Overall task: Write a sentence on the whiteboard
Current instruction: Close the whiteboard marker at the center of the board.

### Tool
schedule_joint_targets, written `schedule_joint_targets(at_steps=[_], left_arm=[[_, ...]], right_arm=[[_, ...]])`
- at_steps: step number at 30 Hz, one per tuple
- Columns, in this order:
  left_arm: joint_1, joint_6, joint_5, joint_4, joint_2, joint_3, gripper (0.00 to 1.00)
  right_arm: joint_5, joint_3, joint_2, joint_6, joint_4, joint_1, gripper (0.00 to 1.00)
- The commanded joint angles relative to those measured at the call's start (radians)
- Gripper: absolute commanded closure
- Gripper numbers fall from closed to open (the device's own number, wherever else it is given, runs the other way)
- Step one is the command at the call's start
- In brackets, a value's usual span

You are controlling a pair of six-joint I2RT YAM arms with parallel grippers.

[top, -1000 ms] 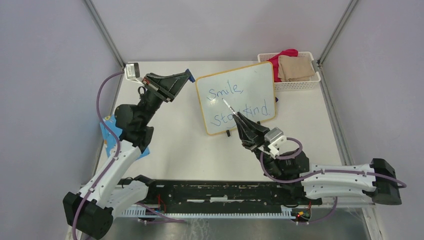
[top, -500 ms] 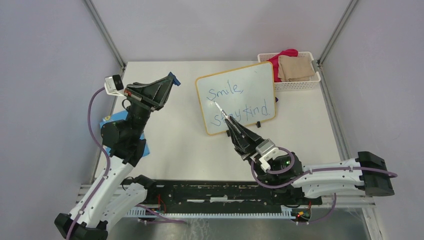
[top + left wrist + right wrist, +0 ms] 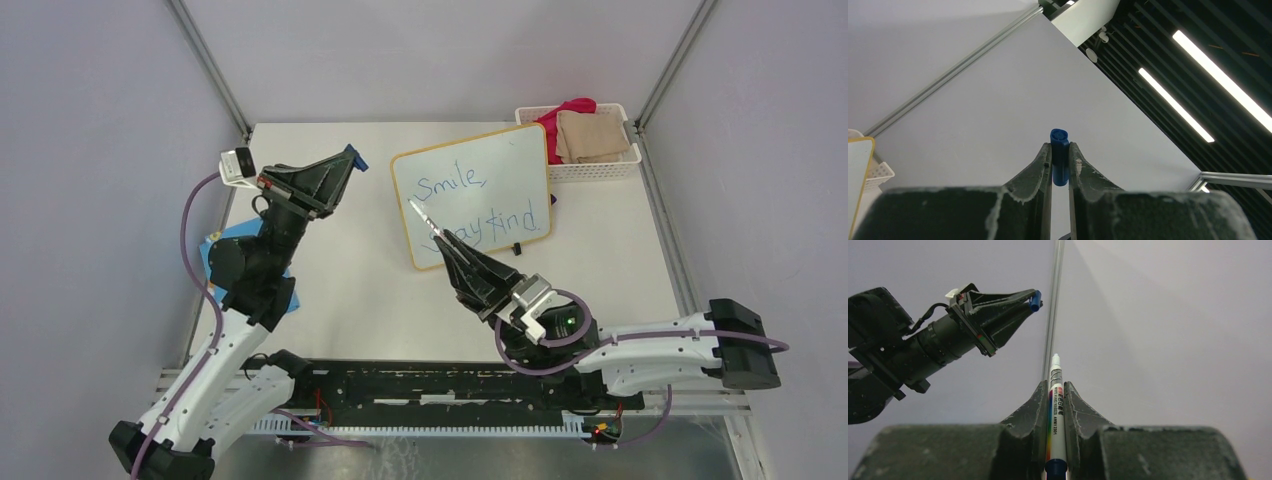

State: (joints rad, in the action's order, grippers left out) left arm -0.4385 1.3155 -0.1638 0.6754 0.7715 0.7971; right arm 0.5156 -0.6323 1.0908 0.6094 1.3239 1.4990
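Note:
The whiteboard (image 3: 520, 165), white with a yellow-orange frame, stands tilted at the table's middle back. The sentence (image 3: 450, 184) is in blue, "Smile," above "Stay kind", and its lower line is partly hidden by my right gripper. My right gripper (image 3: 442, 245) is shut on a white marker (image 3: 424, 219) whose uncapped tip points up and left, raised in front of the board's left part. The right wrist view shows the marker (image 3: 1055, 405) between the fingers. My left gripper (image 3: 343, 164) is raised left of the board, shut on a blue marker cap (image 3: 1059, 155).
A white basket (image 3: 598, 170) with tan and red cloths stands at the back right, just behind the board. A blue patterned card (image 3: 222, 248) lies at the left edge under my left arm. Metal frame posts rise at both back corners.
My right gripper has pulled back and to the left with the marker, off the "Stay" area. My left arm drew back from the board's edge to the left with the cap.

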Motion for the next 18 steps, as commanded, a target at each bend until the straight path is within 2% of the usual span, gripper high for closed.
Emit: schedule_joint_targets(at_steps=[1, 18], left_arm=[[-0.016, 0.025, 0.005, 0.013, 0.007, 0.026, 0.98], [-0.083, 0.041, 0.017, 0.051, 0.043, -0.005, 0.98]], right_arm=[[-0.036, -0.096, 0.042, -0.043, 0.058, 0.005, 1.00], [-0.035, -0.150, 0.085, -0.082, 0.058, -0.014, 1.00]])
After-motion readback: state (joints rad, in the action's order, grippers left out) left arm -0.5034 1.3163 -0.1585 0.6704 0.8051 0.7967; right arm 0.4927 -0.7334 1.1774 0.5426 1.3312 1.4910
